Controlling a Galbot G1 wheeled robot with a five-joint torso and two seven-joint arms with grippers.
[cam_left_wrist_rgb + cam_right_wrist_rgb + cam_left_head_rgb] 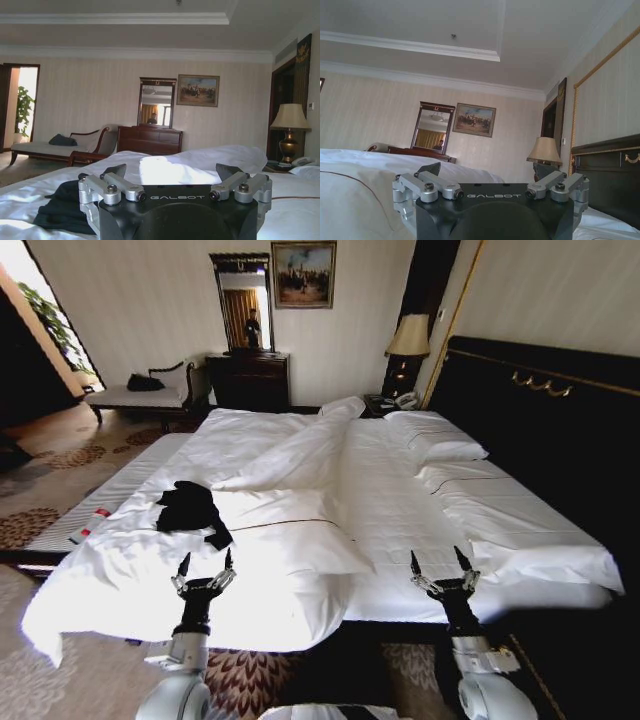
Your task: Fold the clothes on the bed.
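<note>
Black T-shirt (190,510) lies crumpled on the bed (400,510), on the white duvet (290,540) toward the robot's left side, near the mattress edge; lettering not readable. Left gripper (205,562) hovers over the near edge of the duvet, just short of the shirt and a bit to its right, fingers spread, holding nothing; in the left wrist view the shirt (62,207) sits just beyond the left-hand finger (107,182). Right gripper (441,560) hangs over the near edge of the bed on the robot's right, well apart from the shirt, fingers spread, empty; dark headboard (540,410) to its right.
</note>
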